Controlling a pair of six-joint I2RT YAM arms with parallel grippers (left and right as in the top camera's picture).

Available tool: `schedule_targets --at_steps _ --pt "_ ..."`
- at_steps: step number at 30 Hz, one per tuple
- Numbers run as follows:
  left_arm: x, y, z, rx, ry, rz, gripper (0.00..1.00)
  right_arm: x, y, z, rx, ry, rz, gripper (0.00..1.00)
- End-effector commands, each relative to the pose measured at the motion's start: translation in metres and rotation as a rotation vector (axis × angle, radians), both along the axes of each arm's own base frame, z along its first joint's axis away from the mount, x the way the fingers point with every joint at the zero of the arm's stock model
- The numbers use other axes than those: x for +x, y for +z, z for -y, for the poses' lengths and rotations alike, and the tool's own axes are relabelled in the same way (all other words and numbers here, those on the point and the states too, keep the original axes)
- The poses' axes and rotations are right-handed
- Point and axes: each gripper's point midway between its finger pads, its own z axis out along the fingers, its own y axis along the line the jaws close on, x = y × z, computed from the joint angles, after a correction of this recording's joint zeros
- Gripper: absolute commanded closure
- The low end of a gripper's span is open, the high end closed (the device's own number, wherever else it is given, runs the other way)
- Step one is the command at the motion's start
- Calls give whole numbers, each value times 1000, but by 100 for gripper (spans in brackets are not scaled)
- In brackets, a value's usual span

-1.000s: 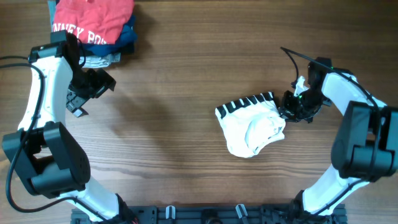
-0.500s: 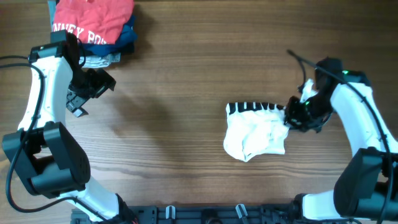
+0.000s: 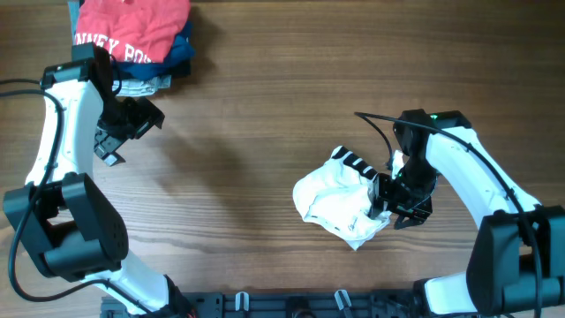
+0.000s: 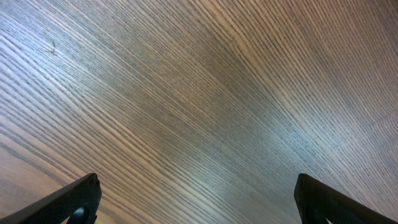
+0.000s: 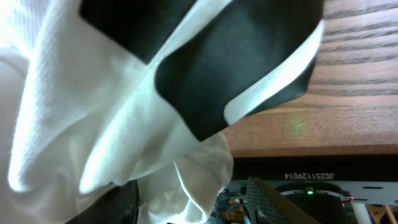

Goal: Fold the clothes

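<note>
The white T-shirt (image 3: 340,201) lies crumpled right of centre. The right gripper (image 3: 386,196) is at its edge, grip unclear. The left gripper (image 4: 196,186) gapes wide over the bare table (image 3: 265,115).

**Robot body.** Left arm (image 3: 60,132) and right arm (image 3: 481,177): smooth white shells between rounded black joint housings. Left pincer (image 3: 124,132): black and angular, with dark wedge-shaped fingertips (image 4: 74,202). Right pincer (image 3: 395,200): black. Behind it are a green light (image 3: 434,115) and a thin black cable (image 3: 375,119); beside its fingers is a dark strip (image 5: 308,177) printed with white digits.
</note>
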Motion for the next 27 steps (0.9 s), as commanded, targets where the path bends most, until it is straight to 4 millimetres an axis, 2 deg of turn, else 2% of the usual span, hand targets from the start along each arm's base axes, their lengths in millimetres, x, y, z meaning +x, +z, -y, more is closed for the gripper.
schedule_targets --at_steps 1,4,6,8,10,11,12,13,14,16,19,23,27 --pt "-2 -2 -1 0 -9 -4 0 1 26 -37 286 76 101 43" --pt "0 -1 6 -40 -6 6 0 -5 40 -44 373 138 142 40" --pt "0 0 18 -107 -10 11 0 -3 43 -44 375 143 170 43" --pt "6 6 50 -262 -139 63 8 20 47 -44 350 92 266 44" --pt "8 13 81 -367 -271 102 14 52 58 -37 315 38 377 41" --pt "5 15 99 -389 -329 94 16 71 68 -29 292 21 447 35" --pt "2 14 112 -390 -367 81 17 88 76 -18 265 1 507 25" --pt "0 15 123 -393 -398 70 19 101 83 -8 244 -41 550 9" --pt "-4 15 142 -396 -444 57 20 120 94 8 224 -102 617 3" --pt "-11 15 173 -405 -505 37 22 142 108 39 190 -200 704 2" --pt "-28 15 215 -411 -636 13 27 155 112 96 124 -345 764 2" --pt "-60 16 248 -416 -769 -65 35 153 104 118 97 -361 759 2" --pt "-83 11 271 -338 -977 -88 29 157 101 123 74 -360 768 2"
